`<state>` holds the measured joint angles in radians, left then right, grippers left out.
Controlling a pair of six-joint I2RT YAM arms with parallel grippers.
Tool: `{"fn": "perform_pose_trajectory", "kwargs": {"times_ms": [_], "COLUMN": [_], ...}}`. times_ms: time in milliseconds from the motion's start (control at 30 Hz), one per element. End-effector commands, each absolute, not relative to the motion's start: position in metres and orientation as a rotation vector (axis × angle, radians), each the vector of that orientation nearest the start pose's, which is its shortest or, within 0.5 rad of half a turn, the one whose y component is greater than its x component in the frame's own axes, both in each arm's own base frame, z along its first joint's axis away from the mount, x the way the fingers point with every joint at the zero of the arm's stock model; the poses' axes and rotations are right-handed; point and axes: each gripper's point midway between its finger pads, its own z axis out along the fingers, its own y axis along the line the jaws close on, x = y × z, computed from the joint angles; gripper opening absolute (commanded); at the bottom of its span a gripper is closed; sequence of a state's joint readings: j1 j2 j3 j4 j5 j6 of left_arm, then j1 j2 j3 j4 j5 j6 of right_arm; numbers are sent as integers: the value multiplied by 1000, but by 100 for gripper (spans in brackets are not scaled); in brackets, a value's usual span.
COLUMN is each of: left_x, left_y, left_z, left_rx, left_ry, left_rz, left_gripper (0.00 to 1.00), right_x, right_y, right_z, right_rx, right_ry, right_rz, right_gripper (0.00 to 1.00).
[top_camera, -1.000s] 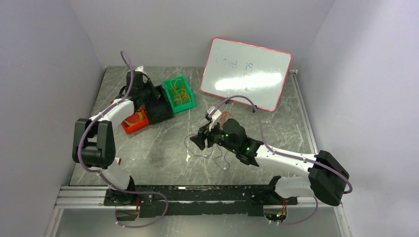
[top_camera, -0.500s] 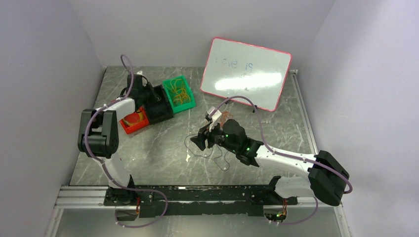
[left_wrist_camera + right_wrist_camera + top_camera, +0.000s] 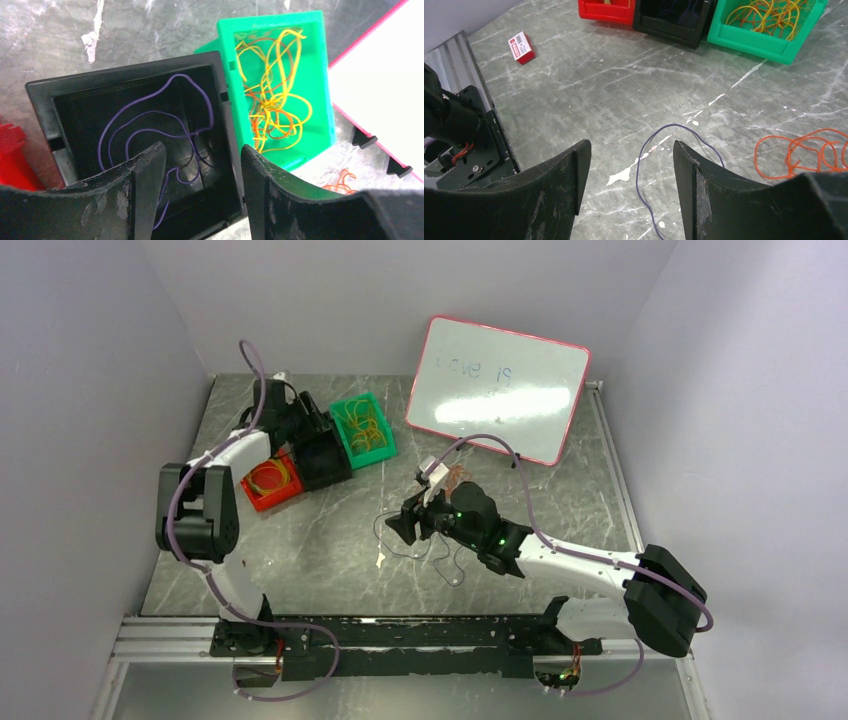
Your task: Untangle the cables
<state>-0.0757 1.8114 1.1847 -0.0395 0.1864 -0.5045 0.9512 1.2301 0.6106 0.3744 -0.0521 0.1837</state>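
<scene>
My left gripper point(image 3: 202, 150) hangs open over the black bin point(image 3: 45, 95), with nothing between its fingers. Purple cables point(image 3: 150, 117) lie looped inside that bin. Beside it, the green bin point(image 3: 325, 75) holds tangled yellow and orange cables point(image 3: 272, 95). In the top view the left gripper point(image 3: 300, 425) is at the bins and my right gripper point(image 3: 405, 525) is mid-table. The right gripper point(image 3: 631, 145) is open well above the table. A loose purple cable point(image 3: 639, 170) lies on the table below its gap. An orange cable point(image 3: 804, 152) curls to its right.
A red bin point(image 3: 258, 497) with orange and yellow loops sits left of the black bin point(image 3: 322, 462). A pink-framed whiteboard point(image 3: 497, 387) leans at the back right. A small red box point(image 3: 522, 47) lies near the left arm's base. Walls close in three sides.
My left gripper has opened over the black bin, and its arm has shifted slightly toward the back. The right arm has not moved.
</scene>
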Motion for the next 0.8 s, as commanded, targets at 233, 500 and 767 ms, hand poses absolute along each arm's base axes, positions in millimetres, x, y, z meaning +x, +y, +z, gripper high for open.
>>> {"fn": "perform_pose_trajectory", "kwargs": {"times_ms": [233,500,767], "left_x": [461,429,388], "left_y": [-74,-54,-46], "left_z": [204,239,249], "left_rx": [-310,-206,-149], "left_ry": [2054,2015,2007], "left_rz": [-441,-290,-239], "left_gripper": [82,90,100], "right_x": [232,247,225], "right_y": [318,263,225], "right_z": [185,161,130], "right_rx": [-622,-330,-118], "right_ry": [1748,2085,2273], "right_rz": [752,425,334], "right_gripper": [65,65,63]}}
